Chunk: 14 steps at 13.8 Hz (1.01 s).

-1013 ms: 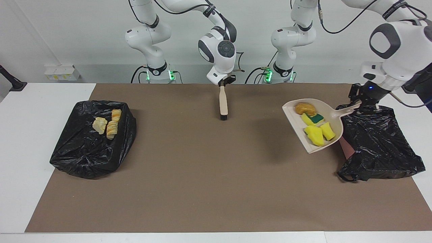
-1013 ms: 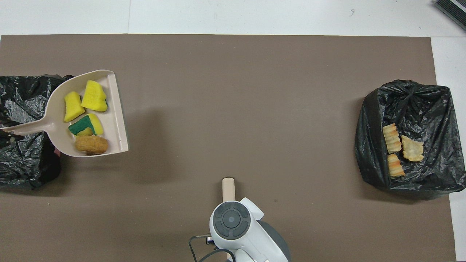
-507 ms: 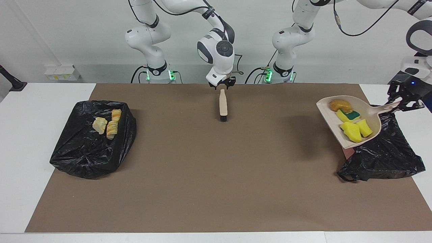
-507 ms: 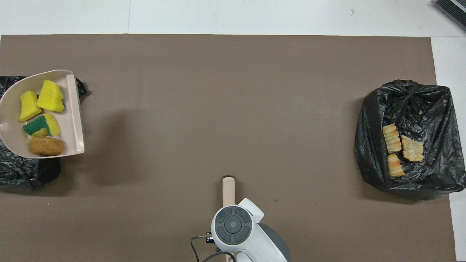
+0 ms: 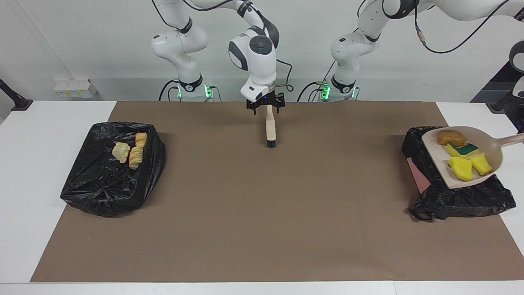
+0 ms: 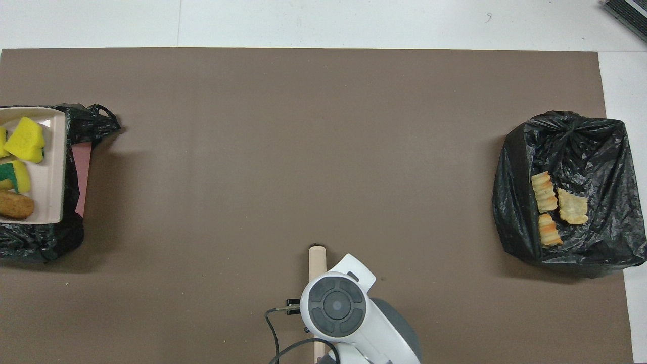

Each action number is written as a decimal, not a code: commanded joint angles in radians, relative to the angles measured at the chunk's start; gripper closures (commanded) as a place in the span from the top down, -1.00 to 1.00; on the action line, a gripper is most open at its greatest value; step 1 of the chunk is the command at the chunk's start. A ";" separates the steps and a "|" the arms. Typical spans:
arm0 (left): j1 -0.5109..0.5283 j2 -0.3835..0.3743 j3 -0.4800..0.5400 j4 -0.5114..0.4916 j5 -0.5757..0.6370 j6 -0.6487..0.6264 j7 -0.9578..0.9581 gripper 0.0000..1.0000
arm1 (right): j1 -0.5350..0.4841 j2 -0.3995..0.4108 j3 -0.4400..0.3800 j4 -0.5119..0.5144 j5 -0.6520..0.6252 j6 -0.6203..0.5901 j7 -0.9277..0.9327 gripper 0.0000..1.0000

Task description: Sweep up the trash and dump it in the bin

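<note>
The beige dustpan (image 5: 493, 144) hangs tilted over the black bag bin (image 5: 458, 198) at the left arm's end. It carries a brown lump (image 5: 450, 137), a green-backed sponge (image 5: 463, 150) and two yellow sponge pieces (image 5: 460, 169). Its handle runs out of the picture, and my left gripper is out of view. In the overhead view the dustpan (image 6: 50, 172) is cut by the edge, with a yellow sponge (image 6: 24, 140) and the brown lump (image 6: 15, 205) showing. My right gripper (image 5: 265, 107) is open over the handle end of the beige brush (image 5: 270, 129), which lies on the mat.
A second black bag (image 5: 106, 180) sits at the right arm's end with three bread-like chunks (image 5: 130, 152) on top; it also shows in the overhead view (image 6: 596, 151). A pink sheet (image 5: 418, 178) pokes out under the bin. A brown mat (image 5: 262, 213) covers the table.
The dustpan with its trash has moved toward the left arm's end and now hangs over the black bag. My right gripper has let go of the brush and risen slightly.
</note>
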 commanded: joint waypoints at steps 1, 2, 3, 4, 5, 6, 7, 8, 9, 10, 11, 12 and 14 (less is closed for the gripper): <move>0.014 0.016 -0.013 0.026 0.123 0.108 0.011 -1.00 | -0.076 -0.020 0.006 0.076 -0.105 -0.082 -0.023 1.00; 0.011 0.009 -0.014 0.004 0.192 0.140 0.000 -1.00 | -0.102 -0.020 0.006 0.113 -0.142 -0.113 -0.028 1.00; 0.003 -0.004 -0.013 -0.029 0.235 0.150 -0.030 -1.00 | -0.140 -0.020 0.006 0.149 -0.154 -0.138 -0.032 1.00; 0.002 -0.020 -0.013 -0.045 0.251 0.139 -0.080 -1.00 | -0.183 -0.022 0.006 0.186 -0.154 -0.155 -0.064 1.00; 0.000 -0.028 -0.013 -0.060 0.262 0.138 -0.110 -1.00 | -0.224 -0.020 0.004 0.221 -0.154 -0.175 -0.122 1.00; -0.009 -0.036 -0.013 -0.068 0.312 0.138 -0.119 -1.00 | -0.257 -0.020 -0.003 0.254 -0.153 -0.195 -0.190 1.00; -0.011 -0.041 -0.014 -0.077 0.365 0.136 -0.144 -1.00 | -0.278 -0.020 -0.029 0.274 -0.153 -0.211 -0.254 1.00; -0.011 -0.056 -0.014 -0.096 0.402 0.133 -0.192 -1.00 | -0.281 -0.022 -0.067 0.300 -0.154 -0.225 -0.297 1.00; -0.011 -0.074 -0.014 -0.126 0.445 0.131 -0.234 -1.00 | -0.275 -0.022 -0.121 0.324 -0.154 -0.239 -0.307 1.00; -0.009 -0.097 -0.014 -0.151 0.465 0.131 -0.260 -1.00 | -0.266 -0.020 -0.181 0.349 -0.154 -0.253 -0.308 1.00; -0.009 -0.111 -0.014 -0.174 0.466 0.128 -0.265 -1.00 | -0.265 -0.022 -0.221 0.354 -0.156 -0.258 -0.310 1.00; -0.011 -0.126 -0.014 -0.186 0.469 0.115 -0.268 -1.00 | -0.265 -0.023 -0.256 0.355 -0.156 -0.267 -0.310 1.00; -0.027 -0.142 -0.014 -0.191 0.490 0.070 -0.314 -1.00 | -0.246 -0.045 -0.348 0.361 -0.156 -0.305 -0.362 1.00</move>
